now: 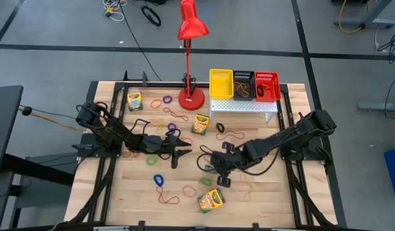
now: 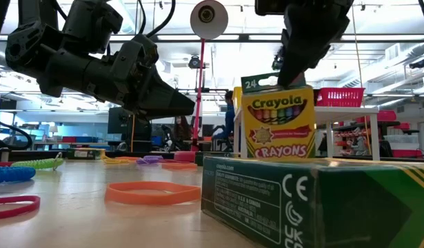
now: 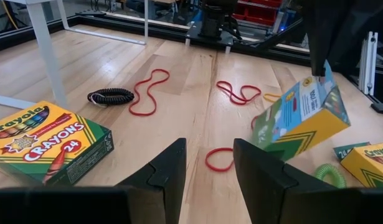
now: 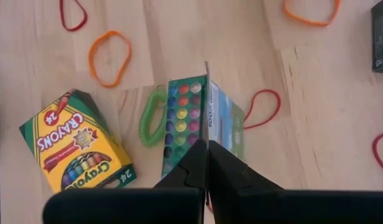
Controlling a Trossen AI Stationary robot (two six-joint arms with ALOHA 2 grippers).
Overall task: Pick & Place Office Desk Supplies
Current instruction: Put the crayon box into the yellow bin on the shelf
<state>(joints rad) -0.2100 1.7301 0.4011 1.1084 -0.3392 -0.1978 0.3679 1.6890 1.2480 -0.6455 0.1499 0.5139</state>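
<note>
Two dark arms work over a wooden tabletop (image 1: pixel 120 192) strewn with rubber bands (image 1: pixel 169 196) and crayon boxes. Near the middle, the right gripper (image 1: pixel 221 180) is pinched closed on the top flap of one crayon box (image 4: pixel 191 118), holding it tilted above the wood. Beside it, the left gripper (image 1: pixel 182 147) hovers with fingers apart, holding nothing. Another box (image 1: pixel 211 201) lies near the front edge, and one (image 1: pixel 200 123) near the lamp base (image 1: pixel 191 97).
</note>
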